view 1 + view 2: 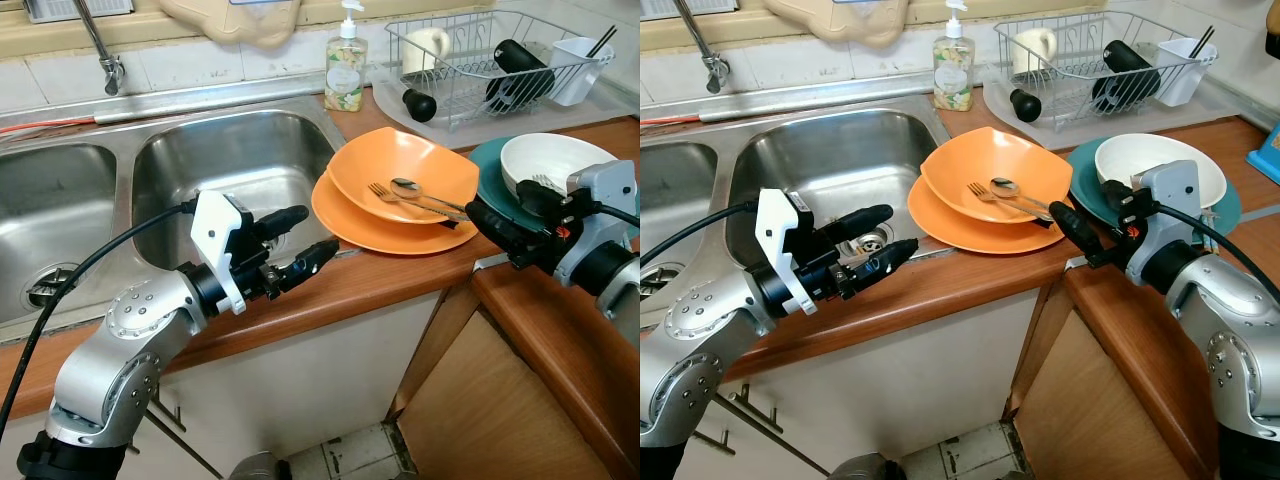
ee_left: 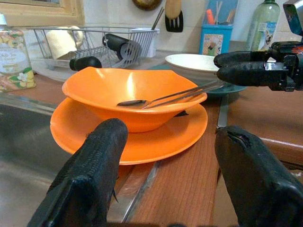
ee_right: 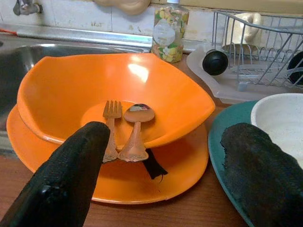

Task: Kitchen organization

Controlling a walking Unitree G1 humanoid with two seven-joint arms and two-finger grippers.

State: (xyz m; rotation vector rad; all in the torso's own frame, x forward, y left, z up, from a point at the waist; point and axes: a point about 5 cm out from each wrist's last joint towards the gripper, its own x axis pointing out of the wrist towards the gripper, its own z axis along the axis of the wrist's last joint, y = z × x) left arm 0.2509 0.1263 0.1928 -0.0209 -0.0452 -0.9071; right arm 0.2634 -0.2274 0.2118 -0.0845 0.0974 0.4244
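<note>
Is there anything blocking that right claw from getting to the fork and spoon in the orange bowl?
Nothing visible does. The right gripper, jaws open, faces the metal fork and metal spoon directly; their handles jut over the near rim of the orange plastic bowl, with only open air between.

I'm looking down into a home kitchen. A stainless double sink (image 1: 230, 180) with a tap (image 1: 100, 45) is set into a wooden bench (image 1: 400, 275), backed by pale wall tiles. A bottle of soap (image 1: 345, 65) stands behind the basin, next to a wire dish rack (image 1: 480, 60) on a drip tray, holding a mug and utensils. Orange dishes (image 1: 395, 195) with a fork and spoon, and a white bowl (image 1: 550, 160) on a teal plate, sit on the bench above cupboard doors (image 1: 310, 385).
</note>
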